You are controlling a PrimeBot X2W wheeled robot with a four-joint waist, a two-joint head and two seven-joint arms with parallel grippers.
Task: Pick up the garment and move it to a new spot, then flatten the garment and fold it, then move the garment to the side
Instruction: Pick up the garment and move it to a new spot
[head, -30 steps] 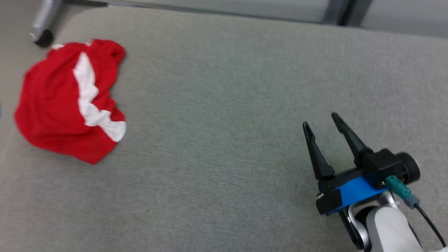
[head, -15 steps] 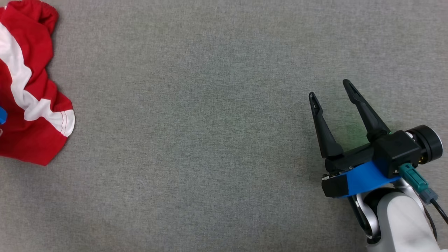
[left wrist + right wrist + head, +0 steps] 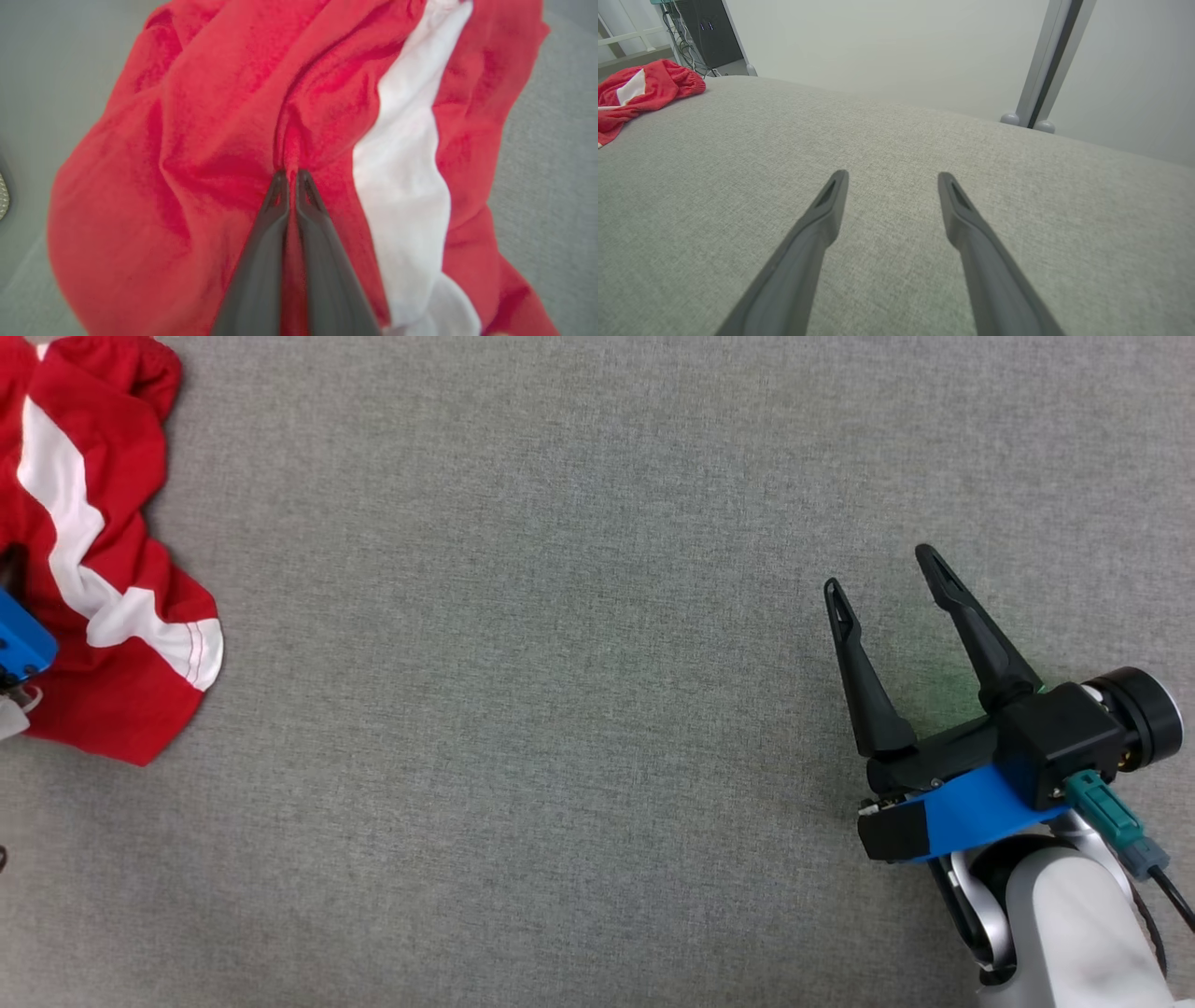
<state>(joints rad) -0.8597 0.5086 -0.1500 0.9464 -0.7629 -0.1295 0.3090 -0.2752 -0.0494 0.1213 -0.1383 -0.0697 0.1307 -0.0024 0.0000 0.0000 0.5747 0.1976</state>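
Left wrist view, mid-frame: left gripper (image 3: 290, 173) clamped on a fold of the garment (image 3: 187, 140). Head view: garment at upper left on grey surface (image 3: 560, 709); right gripper (image 3: 879, 569) lower right, jaws apart.

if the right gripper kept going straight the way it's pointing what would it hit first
Probably the grey woven fabric surface: the right gripper, jaws open, seems angled slightly down at bare cloth. The crumpled red and white garment lies off to its left, out of that line.

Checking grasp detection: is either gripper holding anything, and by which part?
Left gripper pinches a raised fold of the red garment, beside its white stripe. Right gripper open, empty.
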